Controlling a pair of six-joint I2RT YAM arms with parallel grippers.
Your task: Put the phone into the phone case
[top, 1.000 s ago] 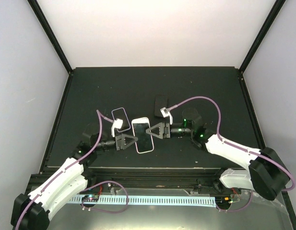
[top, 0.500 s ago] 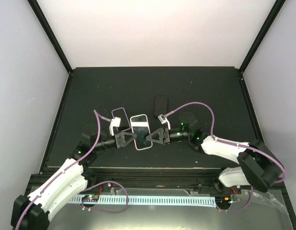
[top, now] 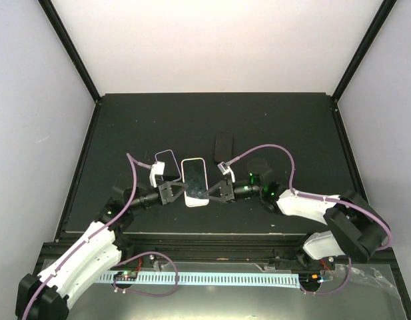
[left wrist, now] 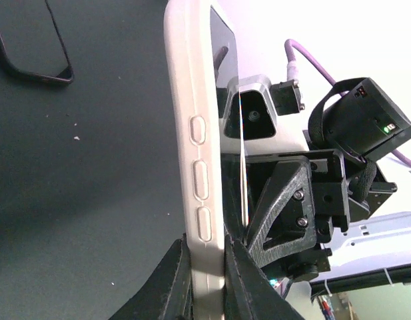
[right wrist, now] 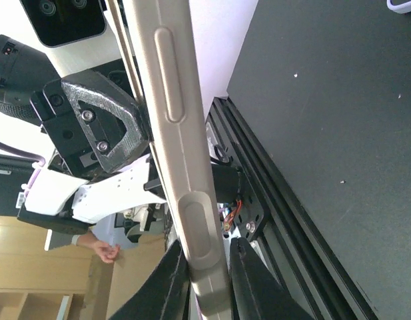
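Observation:
A whitish phone case (top: 194, 177) is held off the black table between my two grippers, a dark glossy screen face showing inside its rim. My left gripper (top: 180, 191) is shut on its left long edge. In the left wrist view its fingers (left wrist: 175, 280) pinch the case (left wrist: 192, 100) just below three side buttons. My right gripper (top: 212, 191) is closed on the opposite long edge. There its fingers (right wrist: 172, 280) straddle the case (right wrist: 175, 100) by an oval button. The two grippers face each other.
A purple-rimmed case (top: 166, 160) lies flat on the table just behind my left gripper, also seen in the right wrist view. A black slab (top: 224, 144) lies farther back, right of centre. The table's near rail (right wrist: 278, 200) runs in front of the held case.
My right gripper has stayed at the case's right edge. The case has turned more upright and shifted slightly back. The left gripper has kept its grip.

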